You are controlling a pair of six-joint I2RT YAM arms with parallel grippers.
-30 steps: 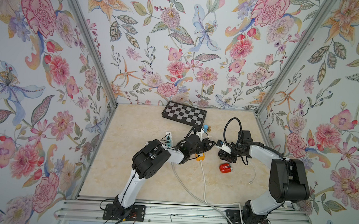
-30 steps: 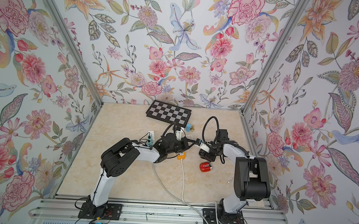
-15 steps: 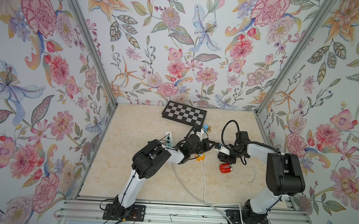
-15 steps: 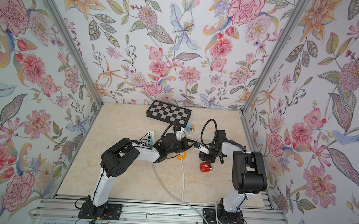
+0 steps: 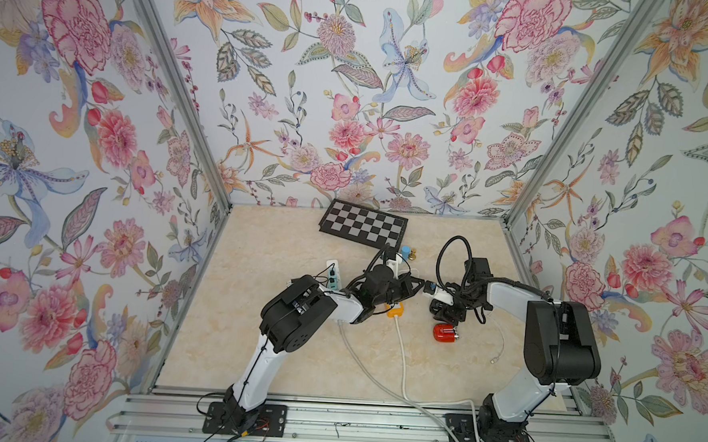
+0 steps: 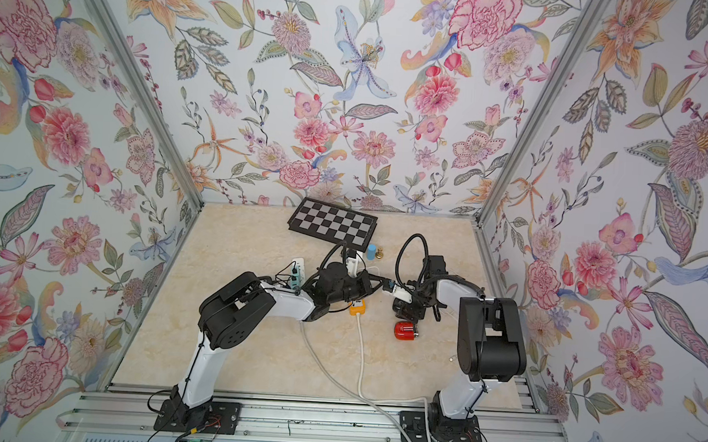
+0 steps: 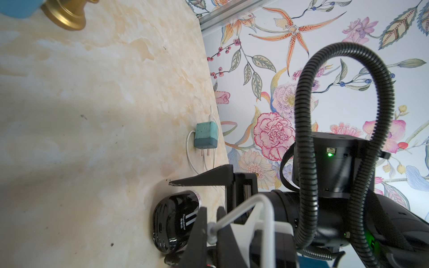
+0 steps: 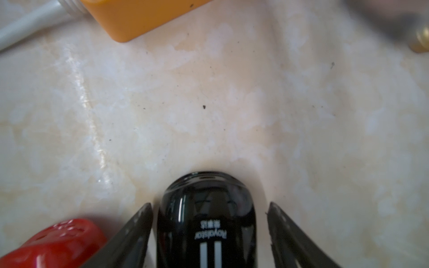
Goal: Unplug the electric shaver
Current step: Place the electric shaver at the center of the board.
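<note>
Right gripper (image 8: 209,204) had spread its jaws wider vs. a sec ago and no longer clasped the glossy black electric shaver (image 8: 206,222): one finger sat close by its side, the other clearly apart. Right elbow had shifted a little left.

Shaver lay on the beige marble-look tabletop (image 8: 232,104), right of centre, just far of a red rounded plastic case (image 5: 445,333) & right of an orange plug block (image 5: 394,311). Its label read "Royalstar" above two white stripes; the small characters beside it were unreadable.

Left gripper (image 7: 211,210) was clenched on the thin white charging cable (image 7: 270,222), arm stretched low to the right, tip almost at the right wrist. Right arm was folded, forearm reaching left.
</note>
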